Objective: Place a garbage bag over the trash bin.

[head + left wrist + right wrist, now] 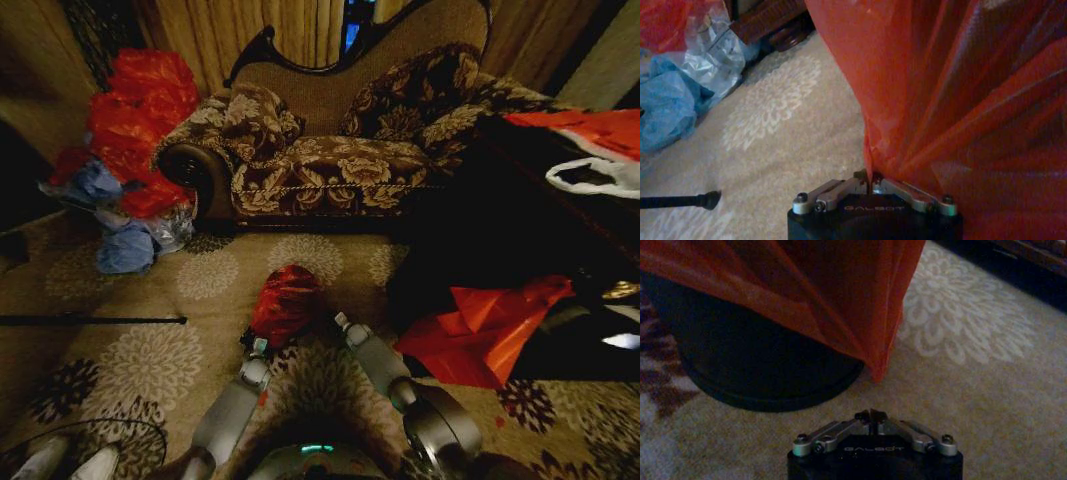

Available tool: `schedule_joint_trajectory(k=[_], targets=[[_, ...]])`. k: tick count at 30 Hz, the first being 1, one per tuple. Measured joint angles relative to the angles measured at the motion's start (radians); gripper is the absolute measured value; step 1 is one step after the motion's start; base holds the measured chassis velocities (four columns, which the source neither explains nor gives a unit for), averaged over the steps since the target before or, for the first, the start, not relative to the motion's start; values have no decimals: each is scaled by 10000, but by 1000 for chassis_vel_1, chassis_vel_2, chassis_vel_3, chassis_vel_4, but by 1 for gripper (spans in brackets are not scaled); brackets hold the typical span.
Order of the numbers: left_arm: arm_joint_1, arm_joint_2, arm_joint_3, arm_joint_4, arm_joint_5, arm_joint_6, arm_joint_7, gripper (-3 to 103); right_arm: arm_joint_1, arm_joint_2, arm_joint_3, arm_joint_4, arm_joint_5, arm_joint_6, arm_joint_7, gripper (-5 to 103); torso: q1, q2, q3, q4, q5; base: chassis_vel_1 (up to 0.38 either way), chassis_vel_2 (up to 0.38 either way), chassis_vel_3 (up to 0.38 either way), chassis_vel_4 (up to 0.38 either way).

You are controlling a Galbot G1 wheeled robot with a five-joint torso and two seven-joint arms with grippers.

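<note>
The garbage bag (287,300) is draped over the trash bin (767,370), on the carpet at about 12 o'clock from the robot, in front of the sofa (330,160). The left hand (870,186) is pinched on the bag's hem; the right hand (870,415) is closed on nothing beside the bin. The covering step looks nearly done; next, tugging the hem down evenly. "GALBOT" is printed on both wrists.
</note>
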Motion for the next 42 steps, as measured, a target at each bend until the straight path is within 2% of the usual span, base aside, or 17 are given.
schedule_joint_trajectory(k=[5, 9, 11, 13, 14, 17, 20, 22, 24, 25, 29, 31, 32, 37, 39, 40, 42], targets=[[-58, -75, -4, 129, -70, -10, 41, 0, -16, 44, 136, -48, -97, -7, 43, 0, 0, 0, 0, 0, -1, 0, 0, 0, 0], [62, -73, 57, -425, -659, -113, 37, 6, -201, -108, -263, 712, 635, -411, 254, -1, 0, 0, 0, 1, 1, 0, 0, 0, 0], [249, -27, 126, -1171, -1272, -362, 12, 16, -350, -356, -800, 1455, 1337, -733, 517, 10, 0, 0, 0, 0, 2, 0, 0, 0, 0], [337, 10, 130, -1446, -1495, -396, -15, 16, -403, -460, -926, 1662, 1441, -756, 585, 10, 0, 0, 0, 0, 2, 0, 0, 0, 0], [565, 141, 133, -2183, -2135, -322, -55, 28, -530, -699, -1167, 2062, 1592, -783, 656, 21, 0, 0, 0, 1, -2, 0, 0, 0, 0], [1071, 383, 24, -3444, -3024, -4, -175, 38, -863, -1196, -1534, 2883, 1970, -900, 794, 32, 0, 0, -2, -3, -1, 0, 0, 0, 0], [1476, 541, -69, -4099, -3262, 91, -226, 43, -1107, -1479, -1727, 3380, 2250, -934, 966, 37, 0, 0, -1, -3, 1, 0, 0, 0, 0], [2123, 789, -208, -4934, -3524, 116, -287, 55, -1495, -1883, -1944, 4158, 2643, -1022, 1206, 47, 0, 0, -1, 1, -1, 0, 0, 0, 0], [2355, 870, -253, -5228, -3619, 118, -294, 60, -1639, -2023, -2025, 4421, 2785, -1024, 1291, 47, -1, 0, -2, 0, 1, 0, 0, 0, 0], [2766, 996, -350, -5683, -3718, 132, -301, 66, -1840, -2228, -2128, 4736, 2946, -954, 1422, 58, 0, 0, -1, 2, 2, 0, 0, 0, 0], [3703, 1321, -588, -7042, -4195, 229, -357, 82, -2415, -2728, -2115, 5473, 3151, -485, 1820, 75, -1, 0, -2, 2, -1, 0, 0, 0, 0], [3840, 1403, -613, -7378, -4402, 297, -428, 82, -2539, -2819, -2062, 5653, 3240, -440, 1913, 75, -1, 0, -2, 1, 1, 0, 0, 0, 0], [4031, 1589, -637, -8051, -4761, 397, -590, 92, -2849, -3031, -1928, 6110, 3467, -413, 2129, 80, -1, 0, -2, 0, 2, 0, 0, 0, 0], [4156, 2162, -592, -9601, -5350, 544, -825, 100, -3823, -3538, -1480, 7537, 4141, -599, 2451, 95, -1, 0, -1, -1, 0, 0, 0, 0, 0], [3779, 2754, -398, -10623, -6363, 1048, -1210, 100, -4658, -3794, -1000, 8597, 4586, -842, 2563, 100, -2, 0, -2, 0, 0, 0, 0, 0, 0], [3779, 2754, -398, -10623, -6363, 1048, -1210, 100, -4658, -3794, -1000, 8597, 4586, -842, 2563, 100, -2, 0, -2, 0, 0, 0, 0, 0, 0], [2777, 3375, -77, -11157, -7990, 1820, -1576, 100, -5352, -3910, -447, 9427, 4697, -952, 2594, 100, -2, 0, -1, 0, 3, 0, 0, 0, 0]])
